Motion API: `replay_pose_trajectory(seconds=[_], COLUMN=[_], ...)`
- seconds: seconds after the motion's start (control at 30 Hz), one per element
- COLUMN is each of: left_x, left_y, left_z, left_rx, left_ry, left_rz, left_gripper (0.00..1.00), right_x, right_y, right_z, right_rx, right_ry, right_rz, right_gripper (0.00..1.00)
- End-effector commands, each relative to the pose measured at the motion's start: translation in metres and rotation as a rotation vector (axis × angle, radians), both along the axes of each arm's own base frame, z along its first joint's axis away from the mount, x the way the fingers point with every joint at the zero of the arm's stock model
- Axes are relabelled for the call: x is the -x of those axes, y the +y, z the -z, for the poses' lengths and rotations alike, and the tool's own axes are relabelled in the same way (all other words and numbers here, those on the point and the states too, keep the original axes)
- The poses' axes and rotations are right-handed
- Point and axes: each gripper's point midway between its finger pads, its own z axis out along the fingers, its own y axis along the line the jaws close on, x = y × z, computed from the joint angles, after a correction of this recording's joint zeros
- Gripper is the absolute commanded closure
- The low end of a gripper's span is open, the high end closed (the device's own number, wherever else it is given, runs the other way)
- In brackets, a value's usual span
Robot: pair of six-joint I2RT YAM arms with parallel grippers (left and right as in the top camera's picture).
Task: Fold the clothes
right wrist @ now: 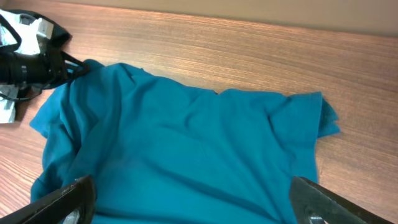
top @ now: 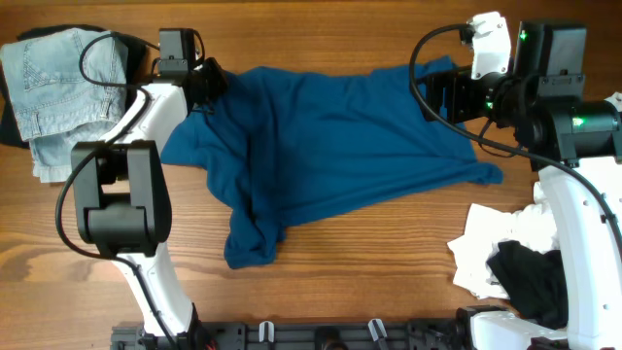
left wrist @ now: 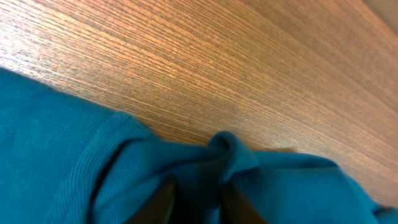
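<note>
The clothes in play are one large dark blue shirt [top: 330, 146] lying crumpled across the middle of the wooden table [top: 389, 262]. My left gripper [top: 206, 86] sits at its far left corner. In the left wrist view the two fingers [left wrist: 165, 199] pinch a raised fold of the blue shirt [left wrist: 62, 155], with my left gripper [left wrist: 200, 202] shut on it. My right gripper [top: 449, 92] hovers over the shirt's far right corner. Its jaws stand wide open above the blue shirt [right wrist: 186, 143], my right gripper [right wrist: 193, 205] holding nothing. The left gripper [right wrist: 43, 62] shows at the shirt's far corner.
Pale blue denim [top: 58, 87] lies bunched at the far left. A white piece [top: 486, 243] and a black piece [top: 530, 277] lie in a heap at the near right, beside the right arm's base. A dark rail [top: 321, 335] runs along the front edge.
</note>
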Motion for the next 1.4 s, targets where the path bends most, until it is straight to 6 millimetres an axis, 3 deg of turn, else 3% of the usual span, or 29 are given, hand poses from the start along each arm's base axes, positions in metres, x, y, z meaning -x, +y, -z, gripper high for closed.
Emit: replay_pose_trajectory(seconds=[0.0, 0.03, 0.07, 0.23, 0.4, 0.5, 0.63, 0.8, 0.9, 1.0, 1.17, 1.23, 1.37], left_x=[-0.003, -0.003, -0.003, -0.015, -0.025, -0.023, -0.018, 0.006, 0.025, 0.060, 0.139, 0.156, 0.185], left_y=[-0.004, -0.004, -0.005, -0.018, -0.056, -0.069, -0.070, -0.066, -0.062, -0.056, -0.062, -0.065, -0.066], left_z=[0.015, 0.018, 0.018, -0.007, -0.067, -0.103, -0.147, -0.182, -0.186, -0.170, -0.133, -0.128, -0.123], left_rx=[-0.007, -0.007, -0.007, 0.005, -0.032, -0.073, -0.110, -0.110, -0.116, -0.087, -0.031, -0.040, -0.042], left_ry=[0.019, 0.024, 0.025, -0.017, -0.106, -0.180, -0.258, -0.268, -0.217, -0.058, 0.300, 0.366, 0.492], left_rz=[0.019, 0.019, 0.021, 0.050, 0.186, 0.208, 0.186, 0.185, 0.181, 0.140, 0.142, 0.158, 0.130], left_gripper=[0.90, 0.96, 0.96, 0.96, 0.96, 0.96, 0.96, 0.96, 0.96, 0.96, 0.96, 0.96, 0.96], right_x=[0.003, 0.003, 0.004, 0.004, 0.001, -0.006, -0.018, -0.028, -0.032, -0.035, -0.041, -0.041, -0.035], right_y=[0.001, 0.001, 0.001, 0.001, -0.004, -0.008, -0.008, -0.006, -0.006, -0.011, -0.019, -0.019, -0.019], right_z=[-0.007, -0.007, -0.006, -0.007, 0.000, 0.015, 0.043, 0.076, 0.084, 0.085, 0.083, 0.083, 0.087], right_rx=[0.002, 0.002, -0.002, -0.015, 0.005, 0.015, 0.012, -0.004, -0.020, -0.047, -0.064, -0.075, -0.085], right_ry=[-0.017, -0.014, -0.009, -0.004, 0.013, 0.055, 0.137, 0.236, 0.260, 0.276, 0.264, 0.272, 0.308], right_rz=[-0.008, -0.007, -0.003, 0.010, 0.039, 0.071, 0.085, 0.109, 0.134, 0.212, 0.276, 0.290, 0.311], right_gripper=[0.27, 0.40, 0.96, 0.96, 0.95, 0.95, 0.96, 0.96, 0.94, 0.89, 0.81, 0.85, 0.85])
